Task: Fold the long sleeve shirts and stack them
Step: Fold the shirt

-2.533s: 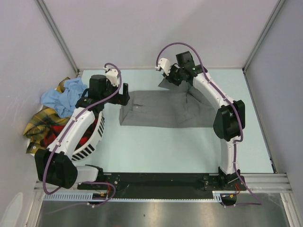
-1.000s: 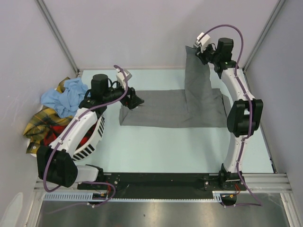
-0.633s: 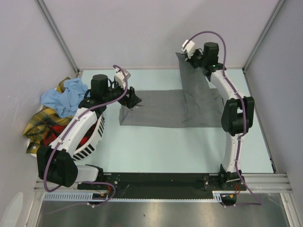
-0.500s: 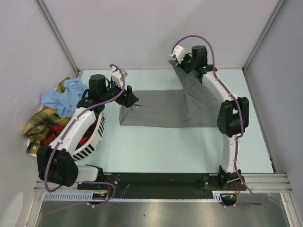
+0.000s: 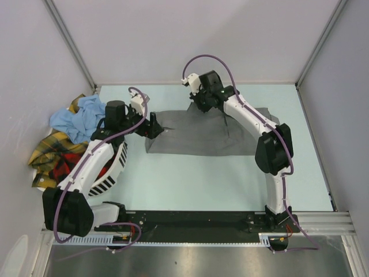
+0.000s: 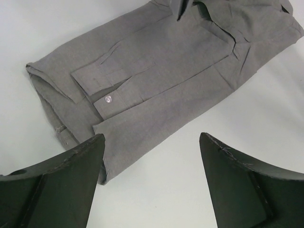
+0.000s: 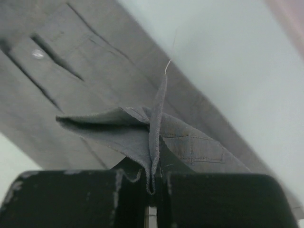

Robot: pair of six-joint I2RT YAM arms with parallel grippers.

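Observation:
The grey shirt (image 5: 202,133) lies partly folded across the middle of the table, and it also shows in the left wrist view (image 6: 156,76). My right gripper (image 5: 200,101) is shut on a pinched fold of the grey shirt's edge (image 7: 153,142), held well above its far side. My left gripper (image 5: 154,125) is open and empty, hovering well above the shirt's left end; its fingers (image 6: 57,185) frame the shirt's near corner. Light blue (image 5: 78,118), yellow plaid (image 5: 49,151) and red-and-black plaid (image 5: 104,167) shirts are piled at the left.
A white slotted basket (image 5: 115,173) at the left holds the plaid shirts, partly under my left arm. Grey walls close in the table on three sides. The black arm base rail (image 5: 190,219) runs along the near edge.
My right gripper has carried the raised grey cloth from high at the far right down and left onto the shirt. My left gripper shifted slightly toward the near edge at the shirt's left end.

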